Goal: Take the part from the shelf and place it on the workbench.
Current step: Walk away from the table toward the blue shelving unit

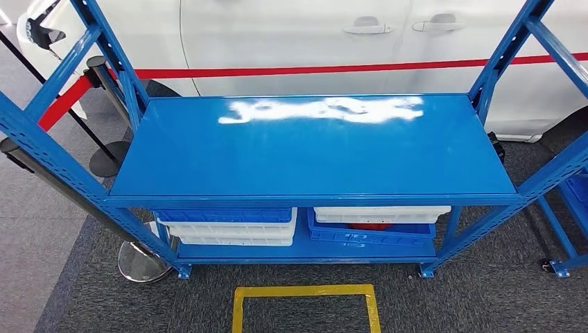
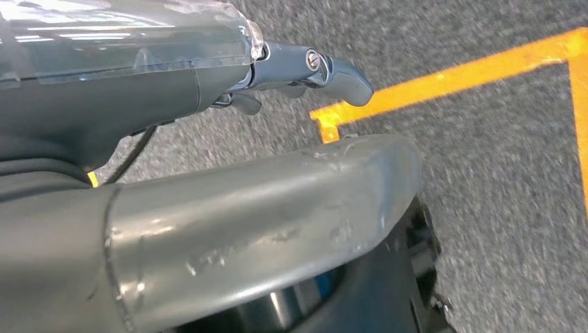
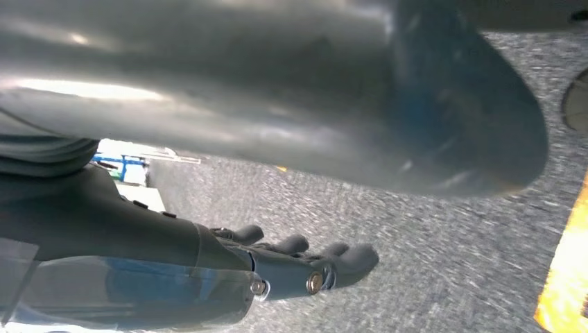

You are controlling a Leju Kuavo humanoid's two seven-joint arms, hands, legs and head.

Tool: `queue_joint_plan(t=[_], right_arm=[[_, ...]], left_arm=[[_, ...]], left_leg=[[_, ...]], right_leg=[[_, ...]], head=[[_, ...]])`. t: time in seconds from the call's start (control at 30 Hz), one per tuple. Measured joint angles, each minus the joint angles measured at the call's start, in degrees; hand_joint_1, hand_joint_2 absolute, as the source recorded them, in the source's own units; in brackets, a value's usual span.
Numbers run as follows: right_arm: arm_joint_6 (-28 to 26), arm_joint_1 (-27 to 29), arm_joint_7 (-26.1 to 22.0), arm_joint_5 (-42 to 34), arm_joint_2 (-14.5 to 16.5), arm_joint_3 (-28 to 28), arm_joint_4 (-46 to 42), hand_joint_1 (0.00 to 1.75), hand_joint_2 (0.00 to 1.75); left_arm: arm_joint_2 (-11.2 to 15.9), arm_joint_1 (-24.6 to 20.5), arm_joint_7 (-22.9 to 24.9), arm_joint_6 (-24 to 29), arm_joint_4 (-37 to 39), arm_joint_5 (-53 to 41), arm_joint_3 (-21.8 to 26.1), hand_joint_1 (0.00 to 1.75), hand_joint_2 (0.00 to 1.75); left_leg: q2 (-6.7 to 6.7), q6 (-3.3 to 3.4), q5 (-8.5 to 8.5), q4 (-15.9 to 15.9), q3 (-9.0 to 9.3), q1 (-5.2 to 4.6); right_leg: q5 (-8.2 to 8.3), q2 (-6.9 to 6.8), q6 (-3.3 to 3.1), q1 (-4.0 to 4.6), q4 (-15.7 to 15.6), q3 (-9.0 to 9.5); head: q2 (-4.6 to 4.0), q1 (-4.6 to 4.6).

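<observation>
In the head view a blue metal rack [image 1: 312,149] stands before me with a bare, glossy top shelf. On its lower shelf, a blue bin [image 1: 222,216] sits on white bins [image 1: 232,234] at the left. At the right, a white bin [image 1: 381,214] sits on a blue bin [image 1: 367,237]. A red piece [image 1: 367,225] peeks out between those two. My left hand [image 2: 298,69] hangs over the grey carpet, fingers extended, holding nothing. My right hand [image 3: 291,267] hangs likewise, fingers loosely apart and empty.
A white car [image 1: 291,41] stands behind the rack, with a red barrier belt [image 1: 312,69] across it. Stanchion posts [image 1: 142,260] stand at the left. A yellow tape rectangle [image 1: 305,291] marks the carpet. Another blue rack [image 1: 575,194] is at the right.
</observation>
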Motion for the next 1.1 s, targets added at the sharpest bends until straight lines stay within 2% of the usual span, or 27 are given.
queue_joint_plan(t=[0.13, 0.17, 0.2, 0.27, 0.3, 0.33, 0.37, 0.43, 0.47, 0.53, 0.6, 0.63, 0.67, 0.7, 0.73, 0.77, 0.83, 0.9, 0.97, 1.03, 1.1], right_arm=[[-0.02, -0.01, -0.01, 0.01, 0.01, 0.00, 0.00, 0.00, 0.00], [-0.02, -0.01, -0.02, 0.03, 0.01, 0.00, 0.00, 0.00, 0.00], [-0.03, -0.01, -0.03, 0.07, 0.01, 0.00, 0.00, 0.00, 0.00], [-0.03, 0.00, -0.09, 0.15, -0.01, 0.00, 0.00, 0.00, 0.00], [-0.02, -0.02, -0.14, 0.19, -0.01, 0.00, 0.00, 0.00, 0.00], [-0.02, -0.03, -0.17, 0.21, -0.02, 0.00, 0.00, 0.00, 0.00], [-0.01, -0.05, -0.20, 0.26, -0.02, 0.01, 0.00, 0.00, 0.00], [0.02, -0.07, -0.22, 0.40, -0.01, 0.02, 0.01, 0.00, 0.00], [0.04, -0.09, -0.22, 0.48, 0.01, 0.02, 0.01, 0.00, 0.00], [0.04, -0.10, -0.21, 0.56, 0.03, 0.02, 0.01, 0.00, 0.00], [-0.02, -0.09, -0.28, 0.57, 0.03, 0.02, 0.00, 0.00, 0.00], [-0.03, -0.09, -0.32, 0.57, 0.03, 0.02, 0.00, 0.00, 0.00], [-0.05, -0.09, -0.35, 0.57, 0.03, 0.02, 0.00, 0.00, 0.44], [-0.10, -0.11, -0.38, 0.58, 0.03, 0.02, 0.00, 0.00, 0.87], [-0.15, -0.14, -0.41, 0.62, 0.03, 0.02, 0.00, 0.00, 1.31], [-0.21, -0.17, -0.45, 0.69, 0.04, 0.02, 0.00, 0.00, 1.75], [-0.58, -0.26, -0.59, 0.92, 0.14, 0.02, 0.01, 0.00, 1.75], [-1.60, -0.32, -0.90, 1.06, 0.21, 0.13, 0.01, 0.00, 1.75], [-2.67, -0.30, -1.34, 0.43, 0.10, 0.93, -0.07, 0.00, 1.75], [-3.04, -0.16, -1.66, -1.27, -0.17, 2.38, -0.20, 0.00, 1.75], [-2.97, 0.17, -1.91, -3.52, -0.55, 3.88, -0.27, 0.00, 1.75]], left_arm=[[0.00, -0.02, 0.02, 0.00, 0.00, -0.02, -0.01, 0.00, 0.00], [0.01, -0.02, 0.03, -0.01, 0.00, -0.04, -0.02, 0.00, 0.00], [0.01, -0.03, 0.15, 0.00, 0.00, -0.04, -0.03, 0.00, 0.00], [0.02, -0.06, 0.70, 0.13, 0.00, 0.05, -0.04, 0.00, 0.00], [0.01, -0.10, 1.10, 0.21, 0.00, 0.14, -0.04, 0.00, 0.00], [0.01, -0.14, 1.43, 0.28, 0.00, 0.20, -0.03, 0.00, 0.44], [0.00, -0.19, 1.80, 0.39, 0.00, 0.15, -0.03, 0.00, 0.87], [0.01, -0.31, 2.97, 0.77, 0.00, -0.11, -0.04, 0.00, 1.75], [0.01, -0.37, 3.89, 1.14, 0.00, -0.23, -0.04, 0.00, 1.75], [0.01, -0.46, 5.78, 2.07, 0.00, -0.14, -0.03, 0.00, 1.75], [0.00, -0.47, 6.86, 2.83, 0.00, 0.01, 0.02, 0.00, 1.75], [-0.01, -0.47, 7.09, 3.01, 0.00, 0.04, 0.03, 0.00, 1.75], [-0.01, -0.47, 7.21, 3.09, 0.00, 0.06, 0.04, 0.00, 1.75], [-0.02, -0.48, 7.38, 3.15, 0.00, 0.07, 0.04, 0.00, 1.75], [-0.02, -0.50, 7.78, 3.28, 0.00, 0.03, 0.04, 0.00, 1.75], [-0.02, -0.54, 8.53, 3.51, 0.00, -0.01, 0.04, 0.00, 1.75], [-0.02, -0.70, 11.56, 4.33, 0.00, -0.21, 0.04, 0.00, 1.75], [-0.02, -0.86, 15.68, 5.17, 0.00, -0.76, -0.07, 0.00, 1.75], [-0.01, -0.88, 18.37, 5.62, 0.00, -0.85, -1.05, 0.00, 1.75], [0.08, -0.79, 19.19, 5.74, -0.01, 0.47, -2.88, 0.00, 1.75], [0.20, -0.74, 19.55, 5.75, -0.08, 2.61, -4.72, 0.00, 1.75]], left_leg=[[0.09, 0.12, 0.30, -0.33, 0.10, 0.25], [0.21, 0.32, 0.69, -0.31, -0.40, 0.13], [0.33, 0.46, 1.10, 0.09, -1.42, 0.02], [0.51, 0.57, 1.81, 1.17, -3.68, -0.18], [0.53, 0.26, 1.77, 1.86, -4.49, -0.21], [0.54, -0.06, 1.73, 2.19, -4.73, -0.27], [0.56, -0.40, 1.78, 2.42, -4.94, -0.34], [0.54, -1.03, 1.94, 2.66, -5.12, -0.41], [0.50, -1.33, 1.67, 3.01, -5.32, -0.34], [0.44, -1.96, -0.74, 6.42, -6.79, -0.16], [0.44, -2.50, -4.53, 13.79, -9.92, 0.06], [0.44, -2.66, -5.67, 17.21, -11.39, 0.15], [0.44, -2.73, -5.74, 19.07, -12.18, 0.22], [0.44, -2.68, -4.61, 18.70, -11.94, 0.26], [0.44, -2.50, -2.55, 16.11, -10.67, 0.28], [0.41, -2.18, -0.35, 12.13, -8.82, 0.25], [0.35, -1.44, 2.02, 5.67, -5.51, -0.05], [0.33, -0.90, 1.93, 3.75, -4.56, -0.43], [0.40, -0.43, 1.93, 2.43, -4.32, -0.32], [0.51, 0.22, 2.24, 1.06, -3.94, 0.04], [0.55, 0.62, 2.53, 0.78, -4.01, 0.12]], right_leg=[[-0.19, 0.02, 0.08, -0.02, 0.12, -0.04], [-2.67, 0.10, 0.19, -0.03, 3.33, -1.19], [-4.08, 0.17, 0.38, -0.12, 5.55, -1.18], [-6.12, 0.30, 0.70, -0.26, 6.59, 0.79], [-4.84, 0.33, 0.59, -0.20, 3.33, 3.20], [-4.64, 0.37, 0.31, -0.09, 1.09, 4.38], [-4.95, 0.40, -0.06, 0.06, 0.09, 4.77], [-4.80, 0.38, -0.79, 0.11, -0.23, 4.59], [-4.65, 0.33, -1.15, 0.03, -0.38, 4.55], [-4.33, 0.20, -1.84, -0.12, -0.63, 4.49], [-4.26, 0.11, -2.16, -0.07, -0.62, 4.36], [-4.26, 0.08, -2.21, -0.03, -0.60, 4.33], [-4.28, 0.08, -2.24, 0.02, -0.58, 4.37], [-4.33, 0.11, -2.27, 0.06, -0.56, 4.47], [-4.41, 0.17, -2.27, 0.10, -0.55, 4.66], [-4.52, 0.23, -2.25, 0.15, -0.56, 4.87], [-4.65, 0.32, -2.00, 0.27, -0.57, 5.05], [-4.55, 0.31, -1.51, 0.26, -0.63, 4.92], [-4.65, 0.27, -0.86, 0.28, -0.54, 4.83], [-6.56, 0.29, -0.34, 0.33, 2.00, 3.67], [-10.15, 0.36, -0.04, 0.23, 8.63, 0.48]], head=[[0.00, 0.02], [0.00, 0.12], [0.00, 0.24], [0.00, 0.51], [0.00, 0.57], [0.00, 0.58], [0.00, 0.55], [0.00, 0.49], [0.00, 0.44], [0.00, 0.16], [0.00, -0.13], [0.00, -0.12], [0.00, -0.13], [0.00, -0.13], [0.00, -0.13], [0.00, -0.13], [0.00, -0.11], [0.00, -0.09], [0.00, -0.05], [0.00, 0.18], [0.00, 0.43]])
